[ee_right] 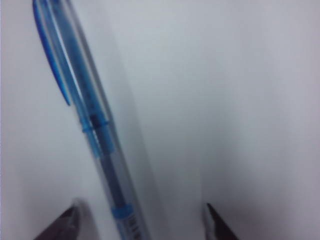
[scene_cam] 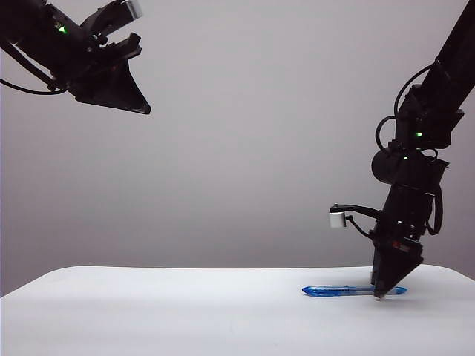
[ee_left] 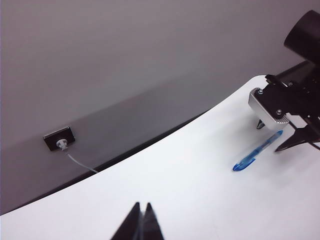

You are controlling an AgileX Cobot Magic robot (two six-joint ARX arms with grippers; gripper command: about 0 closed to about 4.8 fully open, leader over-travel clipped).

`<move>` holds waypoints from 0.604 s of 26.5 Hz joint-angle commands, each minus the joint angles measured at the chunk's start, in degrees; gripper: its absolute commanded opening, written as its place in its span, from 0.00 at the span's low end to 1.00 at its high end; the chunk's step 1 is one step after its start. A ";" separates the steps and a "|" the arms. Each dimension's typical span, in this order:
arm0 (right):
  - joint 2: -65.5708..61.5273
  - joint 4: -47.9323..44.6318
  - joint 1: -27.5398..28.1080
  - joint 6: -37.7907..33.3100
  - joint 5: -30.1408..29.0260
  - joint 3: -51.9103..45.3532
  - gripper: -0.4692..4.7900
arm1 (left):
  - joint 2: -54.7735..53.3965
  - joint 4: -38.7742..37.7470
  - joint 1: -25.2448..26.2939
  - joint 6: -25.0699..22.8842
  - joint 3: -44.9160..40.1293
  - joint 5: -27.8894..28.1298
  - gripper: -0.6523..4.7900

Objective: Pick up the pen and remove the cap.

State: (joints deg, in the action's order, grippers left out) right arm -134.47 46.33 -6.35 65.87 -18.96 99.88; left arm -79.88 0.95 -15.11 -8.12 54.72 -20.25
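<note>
Where the white table [scene_cam: 185, 311] meets a grey wall, the capped pen [scene_cam: 349, 291] lies near its right edge; right gripper [ee_right: 142, 222] spread wide astride it, holding nothing; left gripper [ee_left: 141, 220] closed, empty, high above bare tabletop.

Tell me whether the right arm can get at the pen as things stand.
Probably yes. The right end effector is down at the table with its jaws open on either side of the pen, and nothing lies between them. The left end effector, shut, hangs far off.

Table [scene_cam: 148, 311]: white, rounded edge, fills the lower part of the exterior view.
Wall [scene_cam: 260, 133]: plain grey, behind the table.
Socket [ee_left: 59, 138]: black, on the wall, white cable [ee_left: 80, 162] plugged in, trailing toward 4 o'clock.
</note>
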 commanded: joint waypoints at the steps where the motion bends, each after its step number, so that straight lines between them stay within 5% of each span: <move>1: -2.21 0.11 -0.81 0.15 0.26 -0.13 0.62 | 0.13 1.27 0.00 0.00 0.20 -0.44 0.11; 11: -4.07 -0.07 -2.58 0.11 2.51 -0.13 0.38 | 0.13 0.79 0.00 0.00 0.17 -0.42 0.11; 14: -4.07 -0.13 -2.58 -0.68 2.54 -0.09 0.10 | 0.02 0.09 0.00 0.02 0.17 -0.42 0.11; 16: -4.07 -0.31 -2.54 -1.88 2.51 0.04 0.08 | -0.20 -0.17 0.00 0.02 0.17 -0.50 0.11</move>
State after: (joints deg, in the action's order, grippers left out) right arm -136.46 44.38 -8.62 65.17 -18.68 101.01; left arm -80.01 0.73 -15.11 -8.12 54.72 -20.27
